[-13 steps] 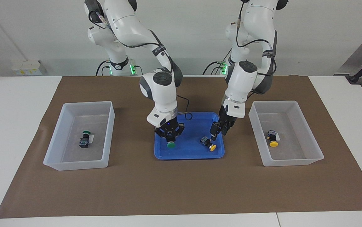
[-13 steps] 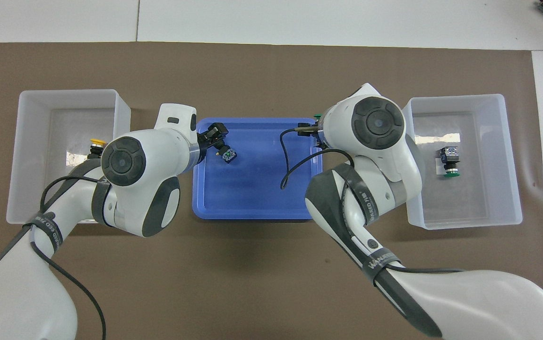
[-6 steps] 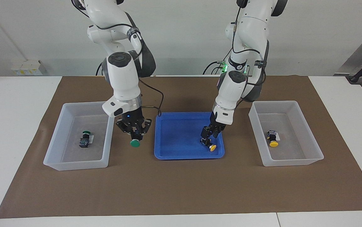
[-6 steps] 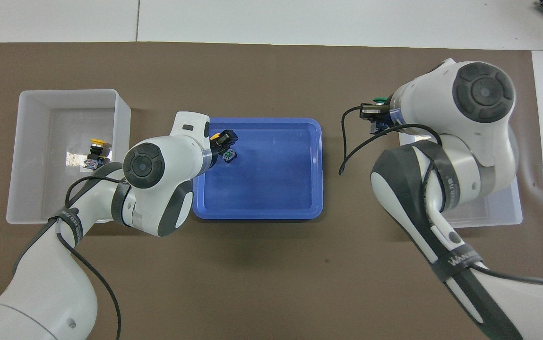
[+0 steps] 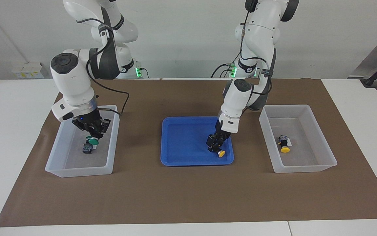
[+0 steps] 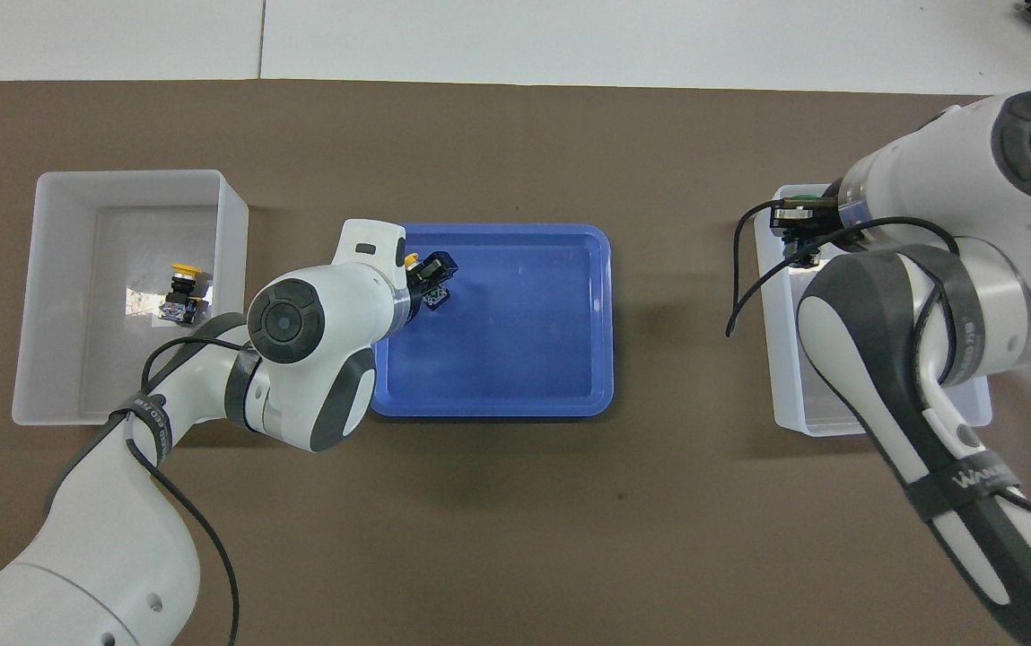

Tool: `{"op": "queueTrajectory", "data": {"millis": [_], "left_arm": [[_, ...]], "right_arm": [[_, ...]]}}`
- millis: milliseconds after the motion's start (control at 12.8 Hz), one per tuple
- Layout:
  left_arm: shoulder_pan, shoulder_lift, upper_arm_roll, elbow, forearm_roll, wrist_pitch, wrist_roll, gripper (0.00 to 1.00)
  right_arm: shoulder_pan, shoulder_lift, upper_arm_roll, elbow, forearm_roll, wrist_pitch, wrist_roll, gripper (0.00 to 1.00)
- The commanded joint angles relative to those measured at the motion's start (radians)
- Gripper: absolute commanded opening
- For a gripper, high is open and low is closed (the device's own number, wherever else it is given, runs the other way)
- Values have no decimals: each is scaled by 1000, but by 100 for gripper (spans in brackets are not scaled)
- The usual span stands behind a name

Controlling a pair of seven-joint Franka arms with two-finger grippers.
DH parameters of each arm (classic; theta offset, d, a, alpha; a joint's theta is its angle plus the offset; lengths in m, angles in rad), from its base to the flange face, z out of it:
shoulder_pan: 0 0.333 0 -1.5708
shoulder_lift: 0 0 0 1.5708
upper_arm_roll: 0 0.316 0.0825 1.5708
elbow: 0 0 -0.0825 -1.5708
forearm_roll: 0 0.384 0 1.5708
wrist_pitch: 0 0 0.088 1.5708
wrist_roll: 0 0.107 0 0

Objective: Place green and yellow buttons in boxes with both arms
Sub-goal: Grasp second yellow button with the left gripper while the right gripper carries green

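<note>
The right gripper [image 5: 94, 136] is holding a green button high above the clear box [image 5: 64, 144] at its arm's end, with another green button [image 5: 87, 147] lying in there. The left gripper [image 5: 215, 144] is sitting down on the yellow button [image 5: 220, 152] in one corner of the blue tray [image 5: 181, 157], leaving the remaining tray floor open. The other clear box [image 5: 319, 164] is standing open above, only a yellow button [image 5: 284, 143] lying on its floor.

Green button [image 5: 93, 141] in box, hidden overhead by right arm [image 6: 928, 269]
</note>
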Motion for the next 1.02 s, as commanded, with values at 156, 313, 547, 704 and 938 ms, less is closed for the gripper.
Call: {"op": "queueTrajectory", "data": {"millis": [156, 313, 547, 704, 938], "left_arm": [[-26, 12, 16, -19, -10, 34, -18, 53], [-28, 12, 16, -19, -10, 33, -19, 28], [-28, 12, 16, -19, -10, 30, -18, 0], [-28, 12, 16, -18, -10, 22, -16, 0], [-25, 12, 16, 10, -10, -14, -13, 0]], "right_arm": [[-75, 10, 13, -138, 6, 133, -101, 0], [-92, 18, 14, -185, 6, 179, -113, 0], [-83, 56, 14, -192, 32, 194, -104, 0], [-77, 70, 14, -202, 43, 225, -104, 0], [-90, 77, 14, -236, 43, 260, -109, 0]]}}
